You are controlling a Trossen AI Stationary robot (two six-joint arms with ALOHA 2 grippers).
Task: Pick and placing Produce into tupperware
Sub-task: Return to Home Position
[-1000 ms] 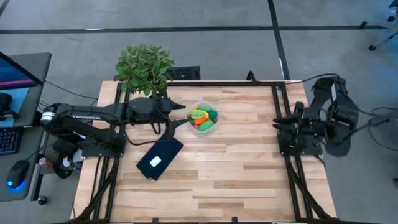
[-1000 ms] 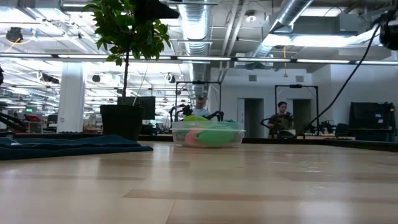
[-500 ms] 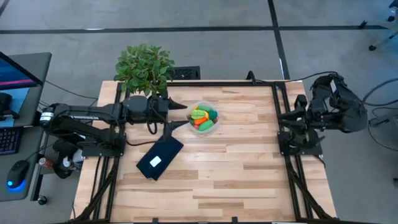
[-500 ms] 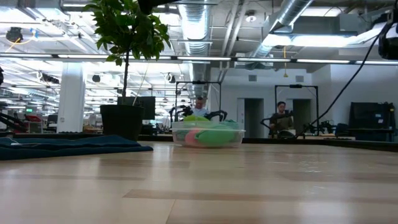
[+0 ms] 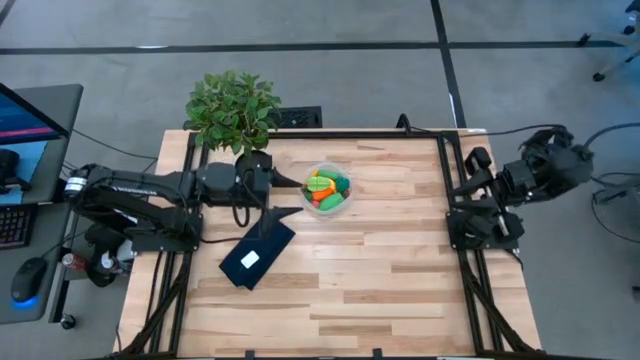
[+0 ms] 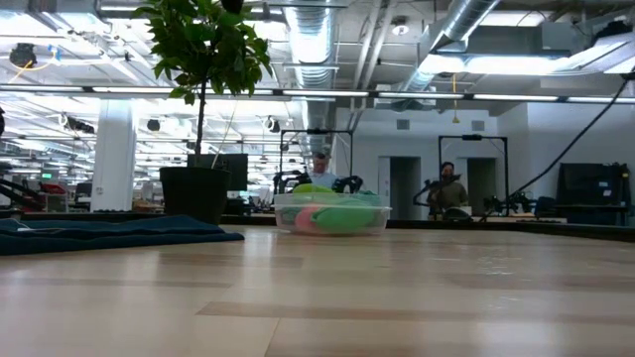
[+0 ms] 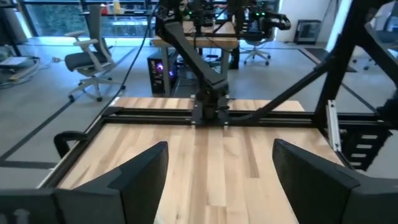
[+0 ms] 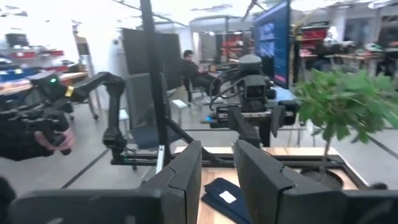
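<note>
The left arm is stretched high from its base at the left edge of the light wooden table (image 5: 390, 285) toward the middle. Its left gripper (image 5: 291, 196) is released, fingers spread wide, just left of the small round clear plastic tupperware (image 5: 350, 197). The bright plastic toy produce (image 5: 325, 186) sits piled inside; seen from table height, single pieces blur together. The right arm is folded over the right edge, and the right gripper (image 8: 218, 177) has its fingers parted narrowly.

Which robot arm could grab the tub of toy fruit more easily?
Probably the left. In the high view the open left gripper sits just beside the tupperware, while the right gripper is tucked away at the far right edge of the table.
</note>
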